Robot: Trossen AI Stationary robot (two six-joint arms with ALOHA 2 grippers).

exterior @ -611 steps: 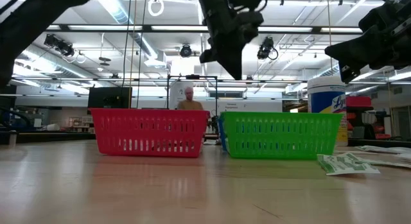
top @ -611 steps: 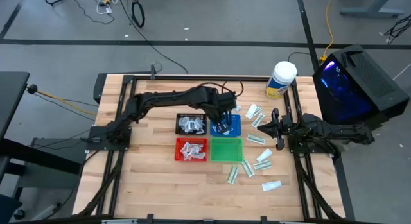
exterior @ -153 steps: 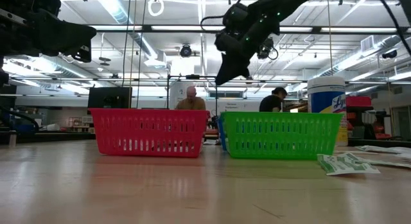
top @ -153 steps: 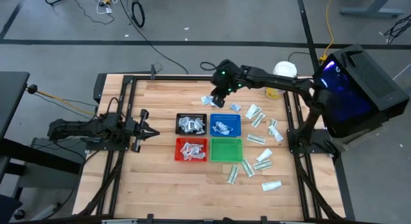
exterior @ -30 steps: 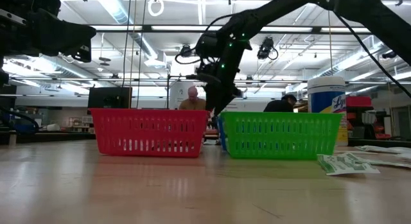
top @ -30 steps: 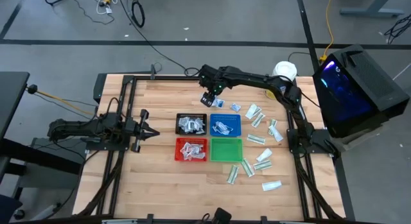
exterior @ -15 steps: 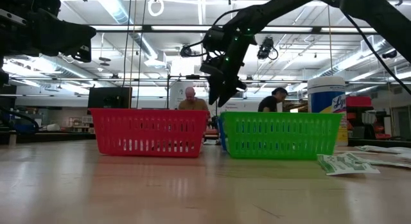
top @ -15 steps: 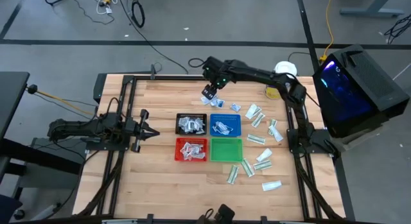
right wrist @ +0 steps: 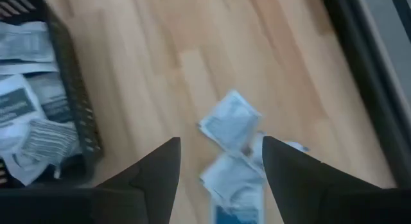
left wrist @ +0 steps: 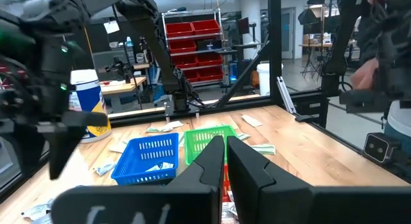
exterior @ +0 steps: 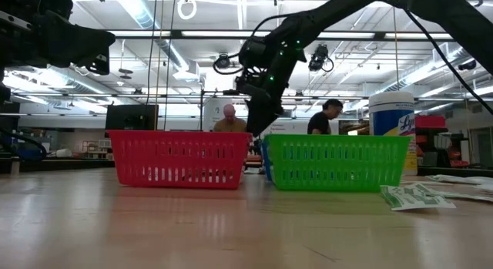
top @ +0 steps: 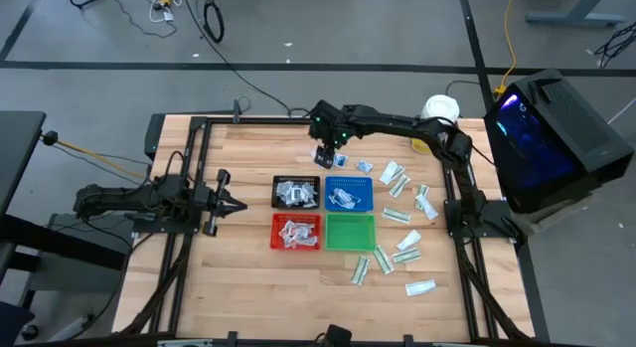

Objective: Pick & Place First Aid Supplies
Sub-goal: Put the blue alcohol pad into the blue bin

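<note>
from above, we see our right gripper (top: 325,154) reaching across the far side of the table (top: 248,277), above a few small white packets (top: 338,160) lying just beyond the black tray (top: 295,192) and blue tray (top: 349,193). half a second ago it sat a little farther from the trays; now it has dropped back toward those packets, which we read as lining up a pick. more packets lie scattered on the right of the table (top: 402,213), and some already rest in the black, blue and red trays (top: 296,232); the green tray (top: 350,231) looks empty. our left gripper (top: 221,195) waits at the left edge, drawn back from over the blue tray

from table height, the right arm hangs behind the red and green trays (exterior: 336,162). a white jar (exterior: 391,115) shows part of a yellow label; we cannot read it

in the left wrist view, our left fingers (left wrist: 212,161) are pressed together, grasping nothing

in the right wrist view, our right fingers (right wrist: 157,171) stand apart with nothing between them, over squarish white packets with bluish print (right wrist: 230,122) on the wood, beside the black tray (right wrist: 70,95); the print is too blurred to read
</note>
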